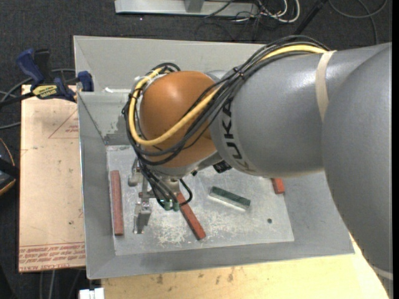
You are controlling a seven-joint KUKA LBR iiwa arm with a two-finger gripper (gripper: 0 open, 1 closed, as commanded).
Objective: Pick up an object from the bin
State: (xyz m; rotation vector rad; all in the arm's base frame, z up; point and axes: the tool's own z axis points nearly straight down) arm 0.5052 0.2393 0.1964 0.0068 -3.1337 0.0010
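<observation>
Grey bin (187, 246) floor: claw (144, 217), spread untellable, sits between left stick (116, 202) and right stick (192, 221), both seemingly light, stiff, best pinched mid-length.

A long reddish-brown stick (116, 202) lies lengthwise at the left. A shorter red stick (192, 222) slants near the middle, and a grey-green block (230, 198) lies to its right. A small red piece (278, 186) sits farther right. Beyond them, cables (274, 2) trail over dark carpet (37, 17).
</observation>
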